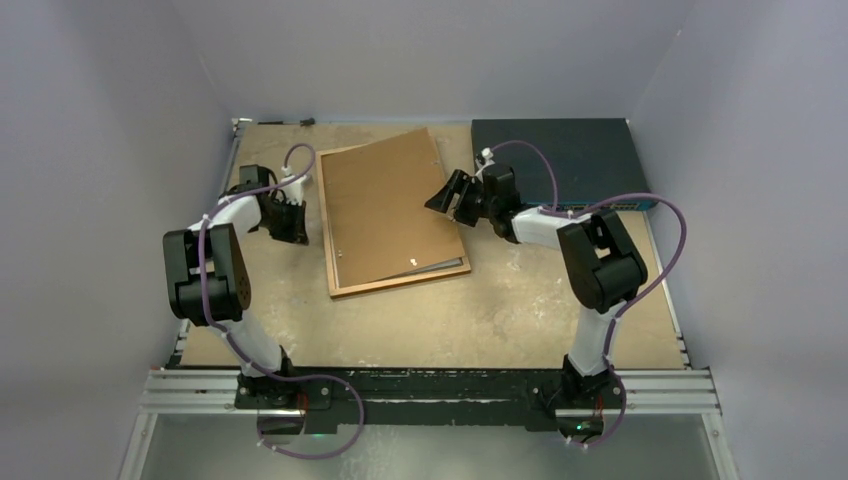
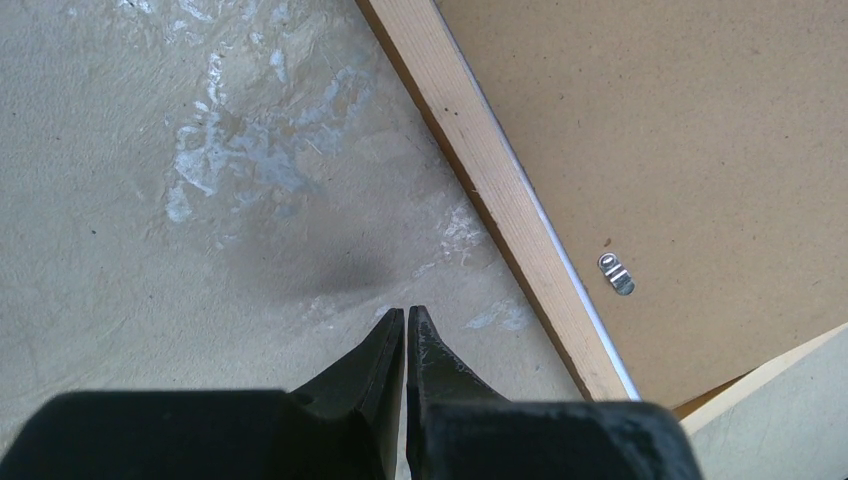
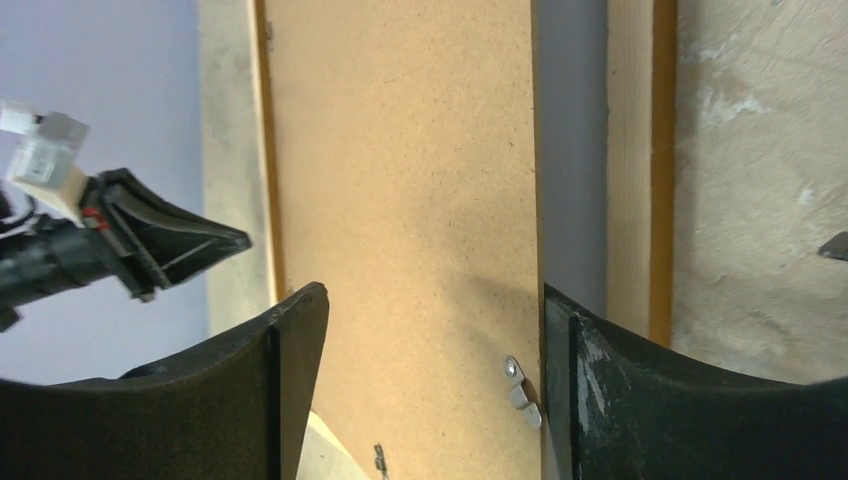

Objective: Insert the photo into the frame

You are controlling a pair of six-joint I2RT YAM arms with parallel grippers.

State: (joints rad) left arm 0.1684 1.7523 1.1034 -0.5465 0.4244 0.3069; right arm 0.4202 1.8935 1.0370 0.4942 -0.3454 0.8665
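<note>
The frame (image 1: pixel 400 283) lies flat mid-table, orange-brown rails up. A plain brown backing board (image 1: pixel 385 200) rests on it, slightly askew, leaving a grey strip (image 3: pixel 570 150) bare along the right rail (image 3: pixel 630 150). The photo is hidden; only a thin white line (image 2: pixel 590 320) shows between rail (image 2: pixel 500 200) and board (image 2: pixel 680 130). My right gripper (image 1: pixel 443 197) (image 3: pixel 432 295) hangs open around the board's right edge, gripping nothing. My left gripper (image 1: pixel 290 225) (image 2: pixel 405 312) is shut and empty over bare table, left of the frame.
A dark blue flat box (image 1: pixel 560 160) sits at the back right, behind the right arm. Small metal clips (image 2: pixel 616 273) (image 3: pixel 522 392) are fixed to the backing board. Walls close in the table on three sides.
</note>
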